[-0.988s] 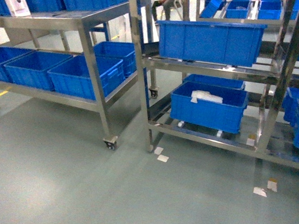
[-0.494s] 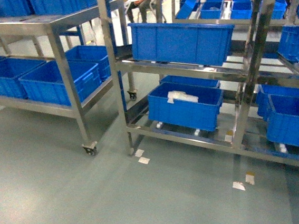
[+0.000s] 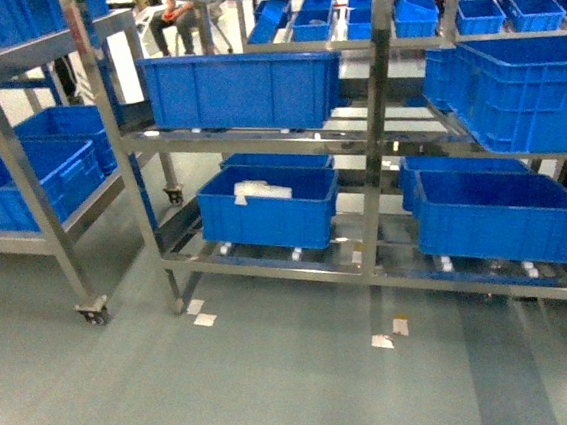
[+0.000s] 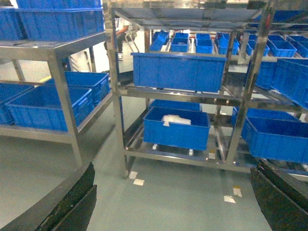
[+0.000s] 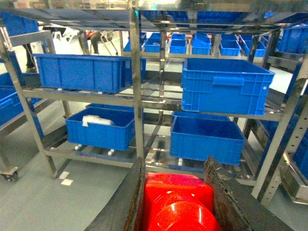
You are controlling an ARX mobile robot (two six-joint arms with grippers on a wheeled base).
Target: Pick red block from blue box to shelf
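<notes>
The red block (image 5: 178,202) is a glossy cube with a round stud, filling the bottom of the right wrist view. My right gripper (image 5: 176,168) is shut on it, one dark finger against each side. In front of it stands the shelf (image 5: 135,96), a steel rack with square posts, also seen in the head view (image 3: 377,143) and the left wrist view (image 4: 115,96). My left gripper (image 4: 175,163) is open and holds nothing, its fingers (image 4: 72,202) spread to the lower corners over the floor. Blue boxes are in view. Neither gripper shows in the head view.
Blue ribbed crates (image 3: 242,91) fill the shelf's tiers; a low one holds a white bag (image 3: 261,189). A second steel rack on casters (image 3: 94,313) stands to the left. Paper scraps (image 3: 381,342) lie on the grey floor. A person (image 3: 179,12) sits far behind.
The head view has swung to the right: the racks and crates have slid leftward across the frame, and the tall shelf now sits in the middle.
</notes>
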